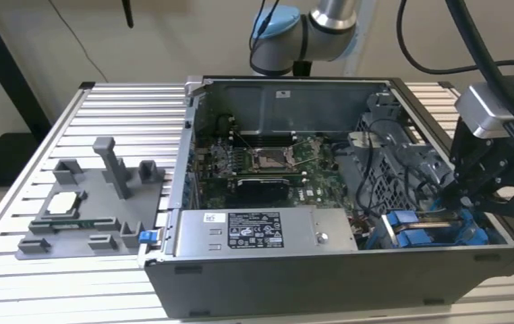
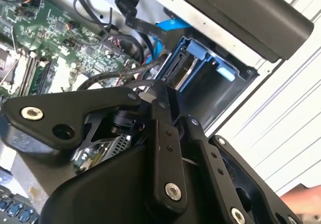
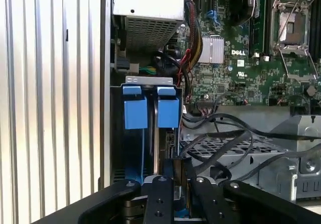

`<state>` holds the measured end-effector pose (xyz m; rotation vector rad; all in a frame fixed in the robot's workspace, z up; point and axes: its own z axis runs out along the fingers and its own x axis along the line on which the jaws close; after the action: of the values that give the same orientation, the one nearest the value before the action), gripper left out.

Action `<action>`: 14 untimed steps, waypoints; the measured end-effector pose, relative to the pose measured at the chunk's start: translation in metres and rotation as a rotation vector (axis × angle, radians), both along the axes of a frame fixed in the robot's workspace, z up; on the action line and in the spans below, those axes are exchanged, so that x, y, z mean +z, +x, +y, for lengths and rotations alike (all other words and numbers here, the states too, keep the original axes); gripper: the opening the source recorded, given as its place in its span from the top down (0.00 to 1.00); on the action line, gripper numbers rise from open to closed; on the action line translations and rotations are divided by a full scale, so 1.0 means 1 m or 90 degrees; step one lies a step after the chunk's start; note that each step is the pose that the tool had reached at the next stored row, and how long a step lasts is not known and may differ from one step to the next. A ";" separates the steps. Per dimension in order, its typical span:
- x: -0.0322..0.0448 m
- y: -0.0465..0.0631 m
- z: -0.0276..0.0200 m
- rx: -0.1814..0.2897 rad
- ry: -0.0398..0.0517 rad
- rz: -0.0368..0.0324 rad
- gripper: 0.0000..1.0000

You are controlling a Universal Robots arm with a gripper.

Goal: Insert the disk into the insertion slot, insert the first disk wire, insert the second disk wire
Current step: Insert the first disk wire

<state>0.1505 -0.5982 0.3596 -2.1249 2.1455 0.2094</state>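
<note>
Blue plastic frames the disk (image 1: 405, 233), which we see standing in the insertion slot (image 3: 149, 80) at the exterior view's lower right, inside the open computer case (image 1: 329, 287) on the slatted tabletop (image 1: 104, 115). The tool (image 1: 473, 199) hangs just above it; it is closed.
</note>
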 end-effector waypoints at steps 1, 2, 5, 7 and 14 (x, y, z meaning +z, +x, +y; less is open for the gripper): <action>-0.0008 0.001 0.0002 0.000 -0.0015 -0.0011 1.00; -0.0016 0.001 0.0003 0.000 -0.0035 -0.0027 1.00; -0.0026 0.002 0.0005 0.000 -0.0102 -0.0070 1.00; -0.0028 0.002 0.0005 0.000 -0.0115 -0.0081 1.00; -0.0058 0.002 0.0034 -0.002 -0.0254 -0.0110 1.00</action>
<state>0.1522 -0.5948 0.3538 -2.1358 2.1616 0.1487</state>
